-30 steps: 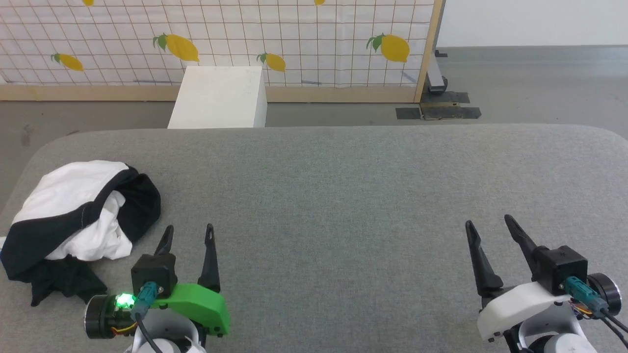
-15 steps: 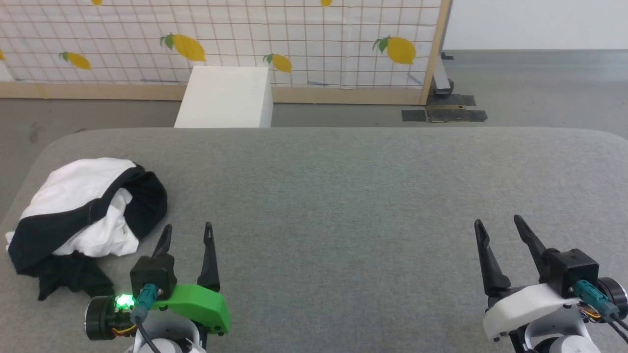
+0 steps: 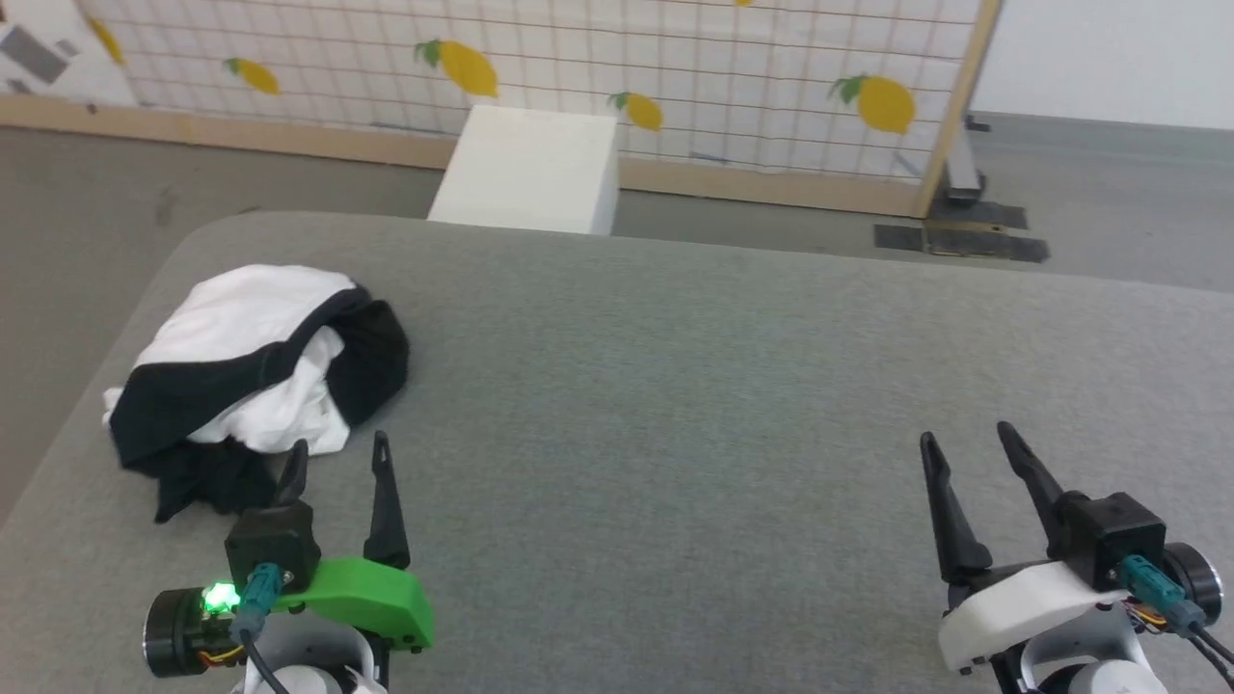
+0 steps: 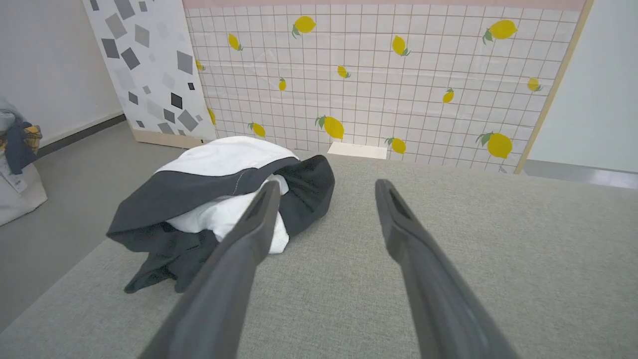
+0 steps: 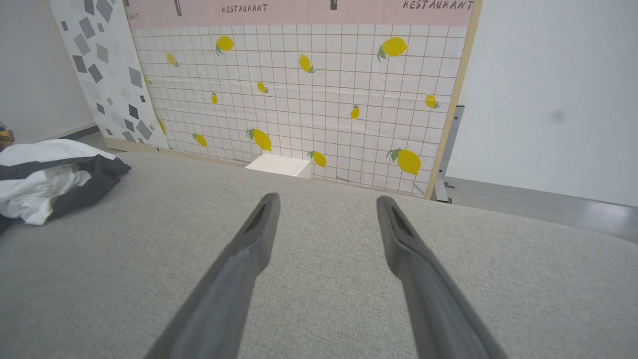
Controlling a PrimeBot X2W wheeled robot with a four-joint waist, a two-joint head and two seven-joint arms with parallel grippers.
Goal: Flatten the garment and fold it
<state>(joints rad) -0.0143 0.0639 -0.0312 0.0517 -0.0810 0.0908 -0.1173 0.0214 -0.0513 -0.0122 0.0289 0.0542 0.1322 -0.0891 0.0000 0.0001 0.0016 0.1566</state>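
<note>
Look to your left: the bunched-up black and white shirt (image 3: 260, 371) lies on the gray table (image 3: 675, 386). It is just beside your left gripper (image 3: 339, 441), at about 11 o'clock from it. That gripper's fingers are spread wide and hold nothing, and your right gripper (image 3: 966, 433), well apart from the shirt, is spread wide and empty too.

1 garment (image 3: 255, 371). 2 grippers: left gripper (image 3: 340, 440) & right gripper (image 3: 966, 433), 2 fingers (image 3: 386, 511) ea. 1 white box (image 3: 530, 169). 1 grey table (image 3: 675, 386). 2 backdrop panels: lemon screen (image 3: 752, 58), grey-shapes panel (image 4: 144, 70). Poss. 1 bag (image 4: 17, 164), cut off at the left wrist view's edge.
</note>
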